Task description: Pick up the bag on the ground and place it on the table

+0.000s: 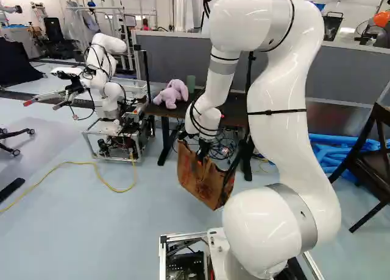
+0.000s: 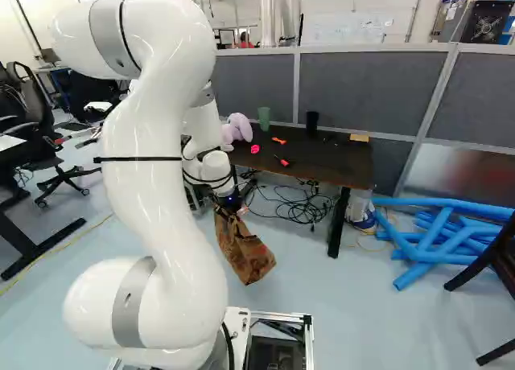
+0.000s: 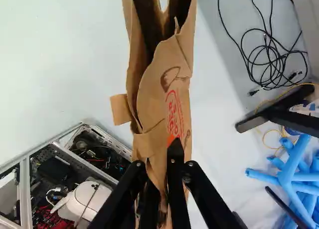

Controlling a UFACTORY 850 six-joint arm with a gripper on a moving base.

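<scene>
Hand (image 3: 172,145) is pinching the paper bag (image 2: 245,248) by its upper part, fingers closed on the paper. Bag hangs below the hand on this side of the worktop (image 2: 326,157), slanting down and to the right in the right base view; in the wrist view its long side runs out ahead of the fingertips. Looks lifted, and the bottom clears the floor (image 1: 116,231). Key relation: worktop is beyond the hand and a bit to its right, top surface lower than the hand by my read. So check first that the bag's low corner tops the near edge, then go forward. Going in low would jam the bag on the edge. Plush toy (image 1: 173,93) and green cup (image 2: 264,117) sit toward the left end; I'd aim right of them. Paper may tear or swing, go slow.
</scene>
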